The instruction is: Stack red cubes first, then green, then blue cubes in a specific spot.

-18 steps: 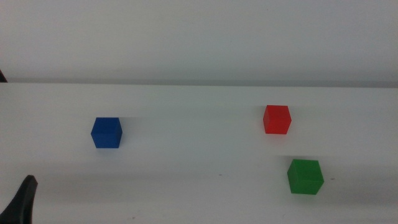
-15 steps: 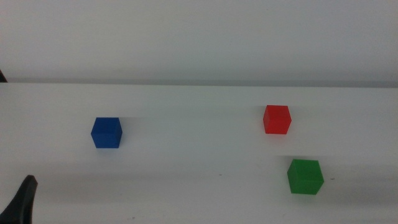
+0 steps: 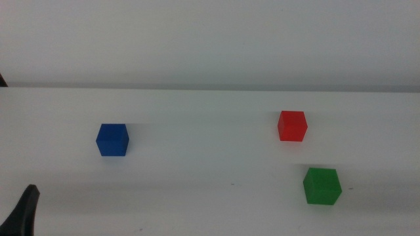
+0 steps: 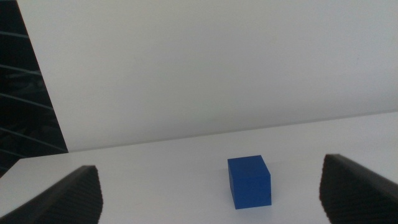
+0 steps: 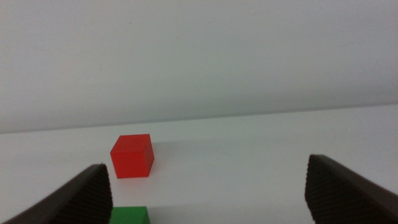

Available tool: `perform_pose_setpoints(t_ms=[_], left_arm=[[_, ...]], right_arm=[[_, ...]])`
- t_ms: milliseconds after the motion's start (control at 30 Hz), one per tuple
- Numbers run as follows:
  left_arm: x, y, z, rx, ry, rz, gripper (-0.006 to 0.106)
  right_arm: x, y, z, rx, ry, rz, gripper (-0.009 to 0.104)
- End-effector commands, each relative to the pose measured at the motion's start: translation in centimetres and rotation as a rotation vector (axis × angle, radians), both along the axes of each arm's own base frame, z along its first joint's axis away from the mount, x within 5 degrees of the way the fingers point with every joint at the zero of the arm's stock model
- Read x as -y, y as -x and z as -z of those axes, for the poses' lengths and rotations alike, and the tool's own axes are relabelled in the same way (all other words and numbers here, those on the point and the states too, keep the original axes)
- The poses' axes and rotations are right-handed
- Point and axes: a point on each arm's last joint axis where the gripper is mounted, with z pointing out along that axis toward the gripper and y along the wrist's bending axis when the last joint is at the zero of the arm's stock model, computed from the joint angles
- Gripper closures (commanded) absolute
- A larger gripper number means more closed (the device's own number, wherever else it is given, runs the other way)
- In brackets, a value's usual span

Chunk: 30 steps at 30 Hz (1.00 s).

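A red cube (image 3: 292,125) sits on the white table at the right, with a green cube (image 3: 321,186) nearer the front edge beside it. A blue cube (image 3: 113,139) stands alone at the left. My left gripper (image 4: 211,196) is open, the blue cube (image 4: 249,181) lying ahead of its jaws; one jaw tip (image 3: 23,211) shows at the bottom left of the middle view. My right gripper (image 5: 208,193) is open too, with the red cube (image 5: 132,155) ahead and the top of the green cube (image 5: 130,214) just in front. The right arm is out of the middle view.
The white tabletop (image 3: 210,164) runs back to a plain white wall (image 3: 210,39). A dark edge (image 4: 25,93) shows beyond the table's left end in the left wrist view.
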Motion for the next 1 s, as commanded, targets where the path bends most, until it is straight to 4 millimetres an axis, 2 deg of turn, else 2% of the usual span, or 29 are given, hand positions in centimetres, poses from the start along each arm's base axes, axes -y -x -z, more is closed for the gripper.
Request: perform_pose_setpoints(t_ms=[0, 67, 167, 267, 367, 500, 600, 700, 867, 967], left_arm=[[0.0, 0.1, 1.0, 0.015, 0.010, -0.002, 0.007], [0.0, 0.1, 1.0, 0.015, 0.012, -0.002, 0.007], [0.0, 0.1, 1.0, 0.015, 0.012, -0.002, 0.007], [0.0, 0.1, 1.0, 0.015, 0.012, -0.002, 0.007], [0.0, 0.1, 1.0, 0.015, 0.011, -0.002, 0.007], [0.0, 0.1, 1.0, 0.015, 0.011, -0.002, 0.007], [0.0, 0.1, 1.0, 0.015, 0.011, -0.002, 0.007], [0.0, 0.1, 1.0, 0.015, 0.011, -0.002, 0.007], [0.0, 0.1, 1.0, 0.015, 0.011, -0.002, 0.007], [0.0, 0.1, 1.0, 0.015, 0.011, -0.002, 0.007]], right_arm=[[0.1, -0.4, -2.2, -0.059, 0.008, 0.008, 0.013], [0.0, -1.6, -4.7, -0.160, -0.017, 0.014, 0.013], [-0.1, -4.3, -7.4, -0.430, -0.106, 0.038, 0.013], [0.0, -7.9, -9.4, -0.718, -0.105, 0.067, 0.013], [0.0, -12.2, -11.0, -0.835, -0.100, 0.078, 0.013], [-0.4, -17.5, -10.8, -0.952, -0.129, 0.070, 0.013], [-0.6, -21.2, -9.5, -1.024, -0.106, 0.032, 0.013], [-1.8, -24.6, -9.1, -1.128, -0.082, -0.004, 0.013], [-5.9, -29.8, -7.4, -1.193, 0.017, -0.047, 0.013], [-8.7, -32.0, -5.7, -1.229, 0.047, -0.080, 0.013]])
